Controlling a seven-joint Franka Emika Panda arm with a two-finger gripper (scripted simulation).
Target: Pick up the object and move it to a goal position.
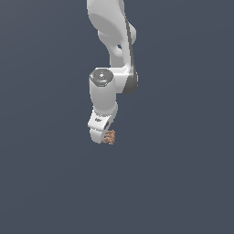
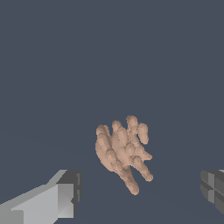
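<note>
Hovering fingers (image 2: 140, 192) spread apart, bumpy reddish-brown object (image 2: 122, 151) between them untouched, no writing legible.

Simulated scene: flat featureless grey-blue backdrop, no furnishings.

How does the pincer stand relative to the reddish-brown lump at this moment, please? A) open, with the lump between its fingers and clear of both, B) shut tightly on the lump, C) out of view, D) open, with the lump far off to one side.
A: in the wrist view the lump lies in the gap of the open pincer, with space before either fingertip.
</note>
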